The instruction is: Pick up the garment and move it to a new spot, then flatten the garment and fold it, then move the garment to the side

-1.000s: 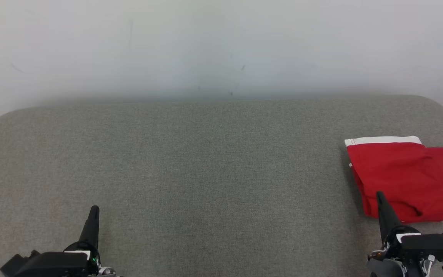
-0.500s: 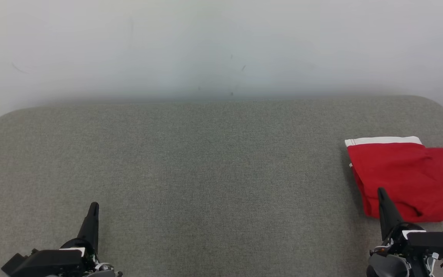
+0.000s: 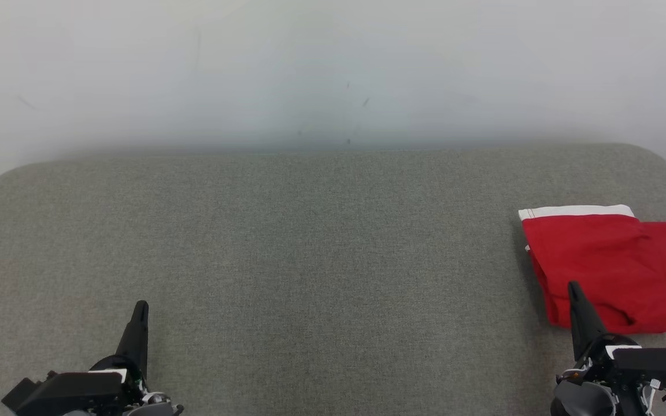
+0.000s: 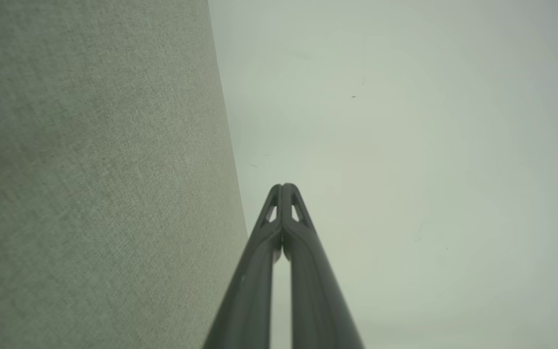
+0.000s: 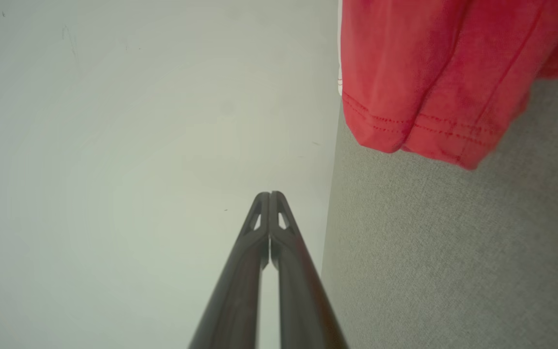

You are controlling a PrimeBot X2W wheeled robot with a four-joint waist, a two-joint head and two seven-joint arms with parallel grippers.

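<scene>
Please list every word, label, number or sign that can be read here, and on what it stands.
There are none: the folded red garment has a plain white band and no print, and the grey fabric surface and pale wall bear only faint marks, no letters.

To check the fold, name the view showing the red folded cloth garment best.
The head view: the red folded cloth garment lies almost whole on the grey fabric surface. The right wrist view catches its stitched hem; the left wrist view faces elsewhere.
</scene>
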